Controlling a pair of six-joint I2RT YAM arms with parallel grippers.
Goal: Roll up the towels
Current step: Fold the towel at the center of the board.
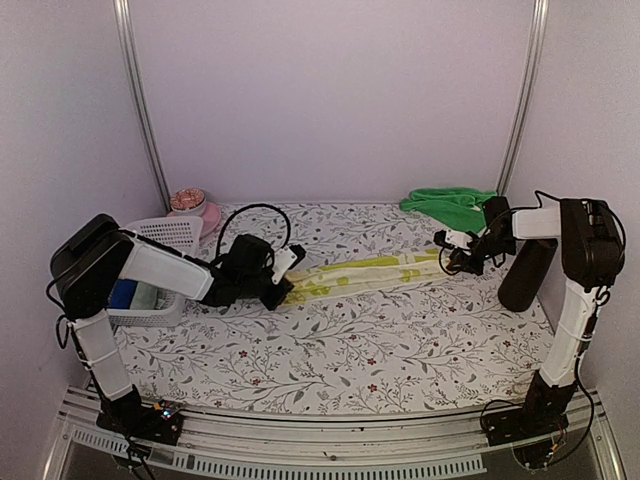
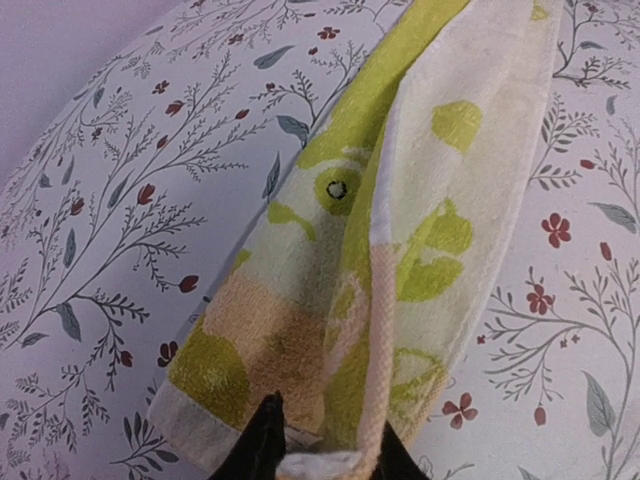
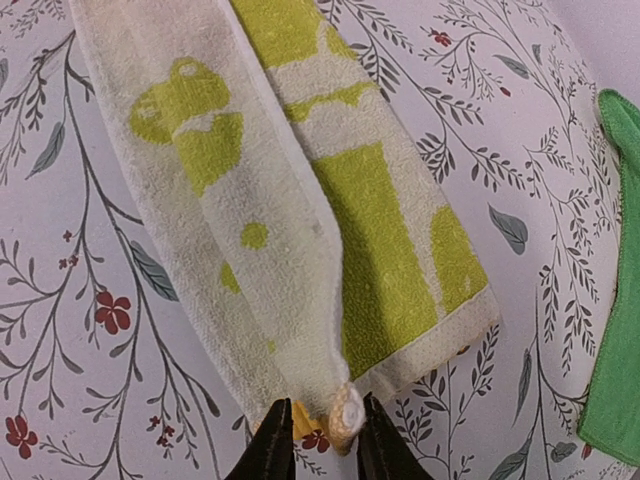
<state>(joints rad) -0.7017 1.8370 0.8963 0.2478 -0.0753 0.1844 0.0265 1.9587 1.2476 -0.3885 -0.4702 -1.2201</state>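
From above, the yellow towel (image 1: 365, 272) is seen stretched as a long narrow strip, folded lengthwise, across the middle of the table (image 1: 350, 350); everything else is placed from it. Its left end is met by the left gripper (image 1: 284, 290) and its right end by the right gripper (image 1: 447, 262). A broad band of bare table lies open on the near side of the yellow towel along its whole length, and a narrower band lies behind it. The green towel (image 1: 448, 202) is bunched behind the right end, by the back wall and well apart. A basket (image 1: 170, 235) is set beyond the left end, partly hidden by the left arm, with a bowl (image 1: 205, 215) behind it; neither is touched by the yellow towel. In the left wrist view, the upper layer is folded over along a long edge that runs down between the two dark fingers (image 2: 265, 440) and is not yet clamped there. Bare table is shown on both sides of the strip. In the right wrist view, two overlapping layers are shown, with the curled corner lying between the fingertips (image 3: 375, 445). Whether it is pinched or loose cannot be told. The green towel's hem is seen to the right of this end, apart from it, with bare table between them.
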